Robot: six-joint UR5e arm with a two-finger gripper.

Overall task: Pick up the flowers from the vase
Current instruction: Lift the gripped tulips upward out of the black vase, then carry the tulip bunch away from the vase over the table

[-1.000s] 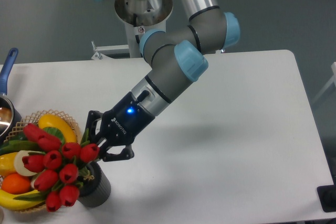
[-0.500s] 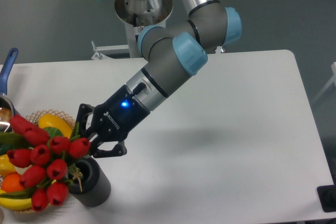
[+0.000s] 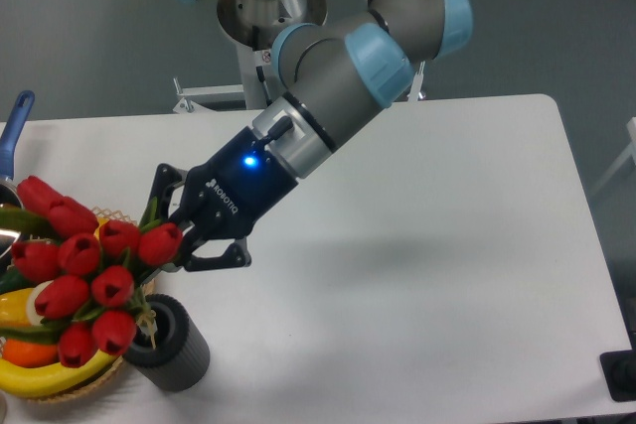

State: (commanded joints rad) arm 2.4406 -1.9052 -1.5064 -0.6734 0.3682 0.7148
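The claw (image 3: 177, 235) is pinching the flowers (image 3: 84, 275), lifted nearly clear of the vase (image 3: 171, 347) below it; next, I'd say, raise them fully free

**Flowers Held Above the Vase at the Table's Front Left**

The vase (image 3: 171, 347) is standing upright on the table (image 3: 427, 245) near its front left corner. Just to its left, a wicker basket (image 3: 60, 392) of fruit and vegetables is sitting at the table's left edge, touching or nearly touching the vase. The flowers (image 3: 84, 265) are hanging above both, up and to the left of the vase mouth, overlapping the basket. The gripper (image 3: 184, 235) is reaching in from the right, closing on the bunch at its right side, with the arm running up and back toward the table's rear. A pan handle (image 3: 14, 131) is sticking up at the far left, behind the basket.
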